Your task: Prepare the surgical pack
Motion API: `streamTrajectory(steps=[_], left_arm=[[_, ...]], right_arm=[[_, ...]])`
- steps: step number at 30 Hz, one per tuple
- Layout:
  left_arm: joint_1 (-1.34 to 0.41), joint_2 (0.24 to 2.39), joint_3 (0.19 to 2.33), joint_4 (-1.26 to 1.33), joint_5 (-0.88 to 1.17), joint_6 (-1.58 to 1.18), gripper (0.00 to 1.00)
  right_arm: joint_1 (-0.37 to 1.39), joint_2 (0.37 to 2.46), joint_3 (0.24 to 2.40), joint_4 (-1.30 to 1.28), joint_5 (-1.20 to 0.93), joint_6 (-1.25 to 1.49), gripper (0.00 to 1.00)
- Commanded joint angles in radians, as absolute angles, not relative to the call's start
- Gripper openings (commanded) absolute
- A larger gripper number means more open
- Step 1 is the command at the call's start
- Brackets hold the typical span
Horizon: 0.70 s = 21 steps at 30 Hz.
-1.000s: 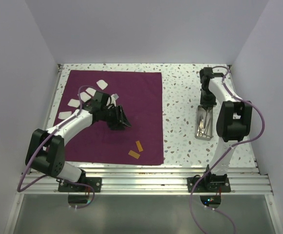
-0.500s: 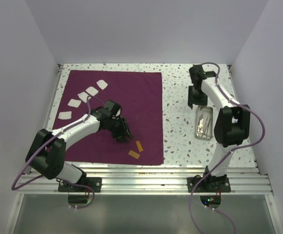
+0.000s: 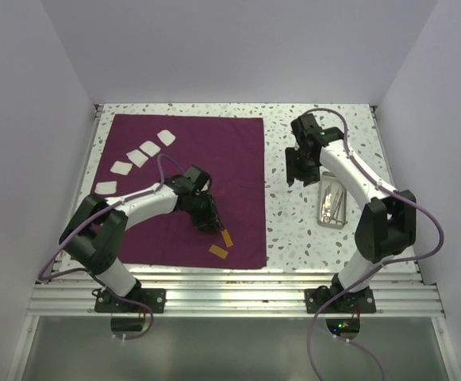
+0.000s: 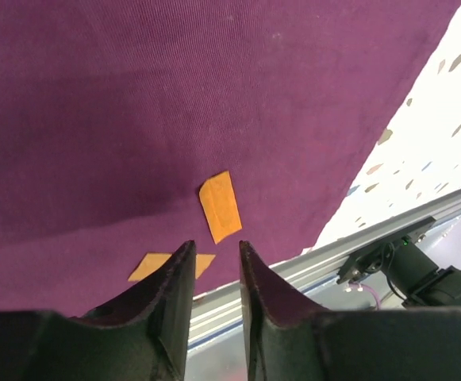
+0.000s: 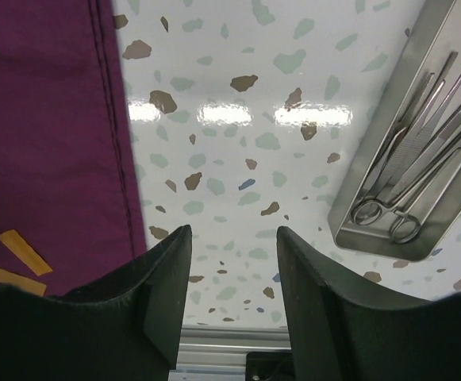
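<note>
The surgical pack, a deep purple sheet [image 3: 182, 182], lies flat on the left half of the table. Two orange strips [image 3: 227, 237] [image 3: 218, 252] lie on its near right part. My left gripper [image 3: 210, 223] hovers just over them, jaws a little apart and empty. In the left wrist view the gripper [image 4: 214, 252] has one strip [image 4: 220, 206] just ahead of its tips and the other [image 4: 167, 266] partly behind the left finger. My right gripper [image 3: 297, 170] is open and empty above bare table, between the sheet's edge [image 5: 55, 143] and the metal tray [image 5: 349, 226].
Several white pads [image 3: 137, 157] lie in a row on the sheet's far left. The steel tray [image 3: 323, 198] holds scissors and forceps [image 5: 409, 182] at the right. The aluminium rail [image 3: 230, 279] runs along the near edge. White walls close in three sides.
My left gripper has moved nearer and to the right across the sheet, up to the orange strips. My right gripper has swung left, from over the tray to the bare table beside the sheet.
</note>
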<state>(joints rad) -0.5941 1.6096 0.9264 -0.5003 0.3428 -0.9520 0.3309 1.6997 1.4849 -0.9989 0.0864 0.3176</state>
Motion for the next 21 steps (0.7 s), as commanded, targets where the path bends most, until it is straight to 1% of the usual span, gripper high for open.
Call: streamTrajectory(steps=[1,8,21], left_arm=[[-0.601,1.647,0.953,-0.433,0.342,-0.917,0.30],[-0.607,1.689,0.959,-0.434,0.337,-0.919,0.27],[-0.615,1.759,0.985,-0.416,0.348,-0.916,0.27]], right_arm=[[0.333,1.617,1.459,-0.974,0.068,0.314,0.51],[0.331,1.608,1.427,-0.966,0.069,0.307,0.51],[0.331,1.615,1.419,-0.951,0.069,0.285,0.51]])
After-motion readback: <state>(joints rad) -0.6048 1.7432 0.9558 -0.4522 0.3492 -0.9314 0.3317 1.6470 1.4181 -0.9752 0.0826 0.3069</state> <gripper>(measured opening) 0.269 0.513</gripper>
